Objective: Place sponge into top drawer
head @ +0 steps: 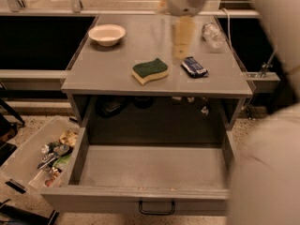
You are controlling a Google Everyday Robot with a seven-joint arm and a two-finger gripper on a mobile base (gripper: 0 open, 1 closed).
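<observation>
The sponge point(150, 70), dark green on top with pale yellow foam below, lies flat near the front middle of the grey table top. The top drawer point(117, 201) stands pulled out below the table, and its shallow grey inside shows nothing in it. Its dark wire handle point(157, 207) is at the bottom edge. My gripper point(183, 34) is a pale motion-blurred shape hanging over the back middle of the table, behind and to the right of the sponge and apart from it.
A dark blue snack wrapper point(194, 67) lies right of the sponge. A white bowl point(107, 34) sits at the back left and a clear bottle point(213, 34) at the back right. A clear bin of clutter point(37, 156) stands on the floor at left. My blurred arm point(269, 172) fills the right side.
</observation>
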